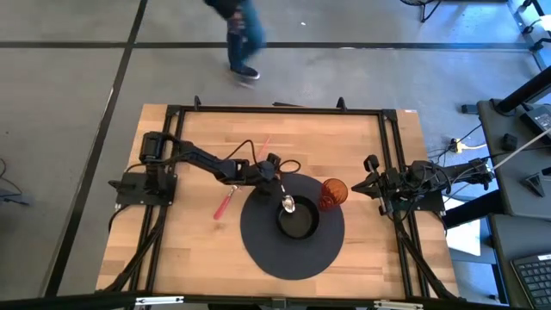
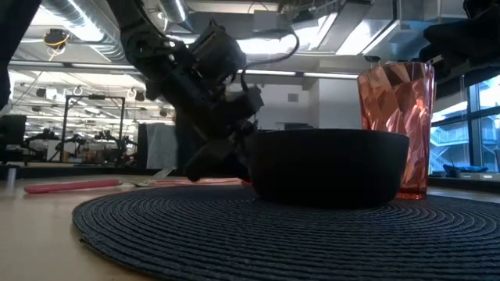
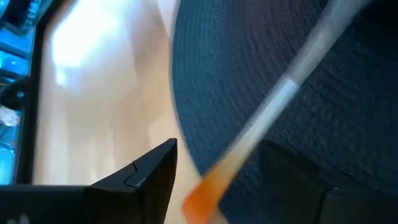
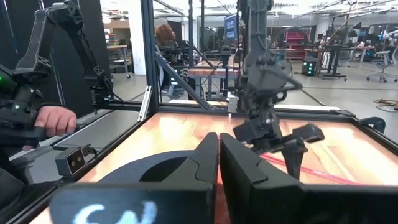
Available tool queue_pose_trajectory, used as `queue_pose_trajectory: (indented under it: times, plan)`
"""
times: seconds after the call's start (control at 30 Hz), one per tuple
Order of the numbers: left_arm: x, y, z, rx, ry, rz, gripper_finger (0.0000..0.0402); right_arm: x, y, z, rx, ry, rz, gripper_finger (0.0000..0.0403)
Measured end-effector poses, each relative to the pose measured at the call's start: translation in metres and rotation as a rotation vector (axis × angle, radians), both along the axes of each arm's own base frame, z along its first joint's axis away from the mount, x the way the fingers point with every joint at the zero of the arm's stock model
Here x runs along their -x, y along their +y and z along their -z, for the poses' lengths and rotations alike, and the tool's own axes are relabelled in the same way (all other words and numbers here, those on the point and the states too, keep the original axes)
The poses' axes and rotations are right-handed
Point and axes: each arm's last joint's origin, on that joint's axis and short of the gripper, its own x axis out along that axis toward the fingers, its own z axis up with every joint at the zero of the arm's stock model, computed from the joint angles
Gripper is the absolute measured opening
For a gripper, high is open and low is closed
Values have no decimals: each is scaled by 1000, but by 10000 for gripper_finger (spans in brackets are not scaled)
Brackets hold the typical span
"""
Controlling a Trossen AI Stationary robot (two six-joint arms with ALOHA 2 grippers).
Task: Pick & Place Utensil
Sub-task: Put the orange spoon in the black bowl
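Observation:
A spoon (image 1: 287, 200) with a silver shaft and an orange handle end (image 3: 200, 196) lies with its head at the rim of a black bowl (image 1: 299, 221) on a dark round placemat (image 1: 293, 250). My left gripper (image 1: 274, 176) hovers over the spoon's handle on the far left side of the bowl. It is open, and in the left wrist view its fingers (image 3: 158, 168) stand on either side of the handle with a wide gap. My right gripper (image 4: 219, 140) is shut and waits at the table's right edge (image 1: 379, 185).
An orange faceted cup (image 1: 333, 191) stands right of the bowl on the placemat's edge. A red-handled utensil (image 1: 225, 203) lies on the wood left of the placemat, and a pink one (image 1: 263, 143) lies farther back. A person's hand (image 4: 53, 118) shows beyond the table.

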Motion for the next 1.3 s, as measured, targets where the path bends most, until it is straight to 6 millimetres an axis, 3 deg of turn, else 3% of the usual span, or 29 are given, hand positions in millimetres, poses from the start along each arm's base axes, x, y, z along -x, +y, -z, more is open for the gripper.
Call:
queue_pose_trajectory:
  times: [0.13, 0.23, 0.33, 0.43, 0.5, 1.0, 1.3]
  plan:
    - [-4, 1, 9, -31, -13, -3, 218, 0, 0, 0, 3, -1, 0, 17]
    - [-5, 1, 12, -33, -7, -4, 191, 0, 0, 0, 4, -1, 0, 17]
    - [-4, 1, 12, -38, -5, -12, 128, 0, 0, 0, 6, -1, 0, 17]
    - [-3, 1, 9, -59, -3, -35, 41, 0, 0, 0, 5, -1, 0, 17]
    - [-2, 1, 8, -75, -1, -51, 14, 0, 0, 0, 5, -1, 0, 17]
    - [2, -18, -13, -266, -17, -132, 4, 0, 0, 0, 2, -1, 0, 17]
    - [19, -43, -53, -321, -51, -206, 3, 0, 0, 0, 3, -1, 0, 17]
